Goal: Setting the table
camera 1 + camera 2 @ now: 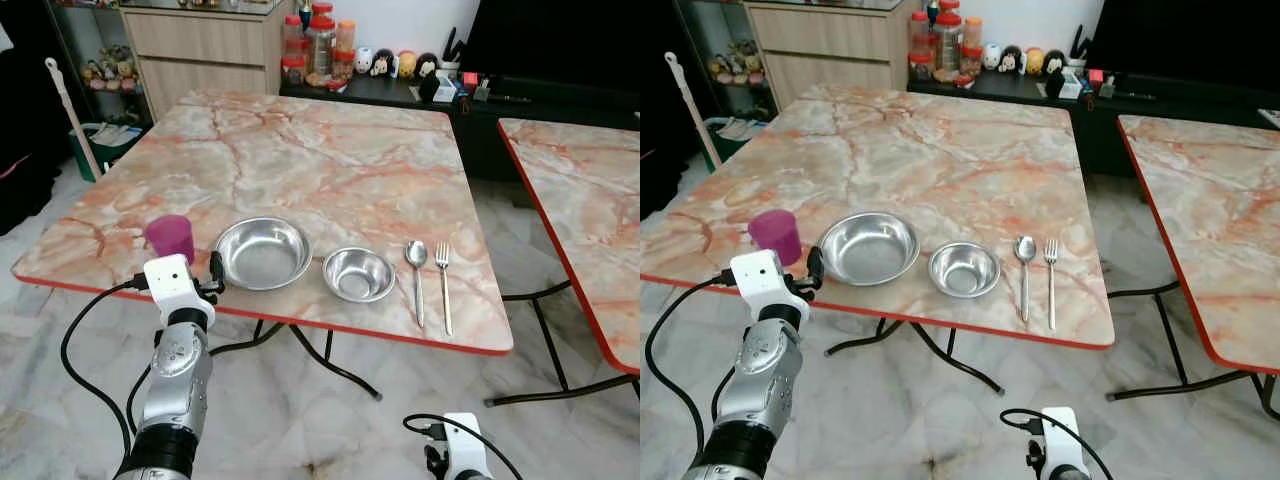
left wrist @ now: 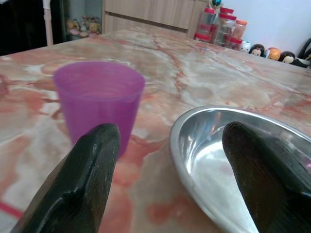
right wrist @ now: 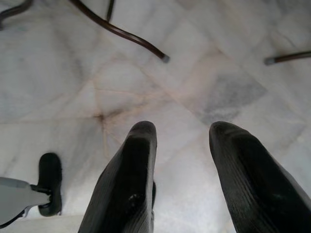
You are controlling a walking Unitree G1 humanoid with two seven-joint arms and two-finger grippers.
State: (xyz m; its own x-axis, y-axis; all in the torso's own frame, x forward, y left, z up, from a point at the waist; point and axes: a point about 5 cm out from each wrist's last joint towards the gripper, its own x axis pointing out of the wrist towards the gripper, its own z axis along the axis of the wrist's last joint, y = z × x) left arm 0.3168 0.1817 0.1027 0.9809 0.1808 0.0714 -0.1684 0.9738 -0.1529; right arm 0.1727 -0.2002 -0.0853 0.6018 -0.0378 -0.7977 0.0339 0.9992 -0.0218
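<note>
left wrist view: the left gripper (image 2: 167, 179) is seen with its fingers (image 2: 87, 179) spread wide and nothing held between them. it is raised at the near edge of the marble-patterned worktop (image 1: 330, 150), aimed at the gap between the purple cup (image 2: 98, 104) and the large steel bowl (image 2: 228, 160); no contact with either can be made out. one finger is lined up before the cup, the other before the bowl's rim.

left eye view: along the near edge of the worktop a row is laid out, from the robot's left: purple cup, large steel bowl, small steel bowl (image 1: 359, 274), spoon (image 1: 416, 278), fork (image 1: 444, 284). spoon and fork lie side by side, handles toward the robot.

right wrist view: the right gripper (image 3: 182, 145) hangs low over the marble floor (image 3: 58, 97), fingers moderately apart, empty.

jars with red lids (image 1: 310, 45) stand on the far sideboard; no writing can be read.
</note>
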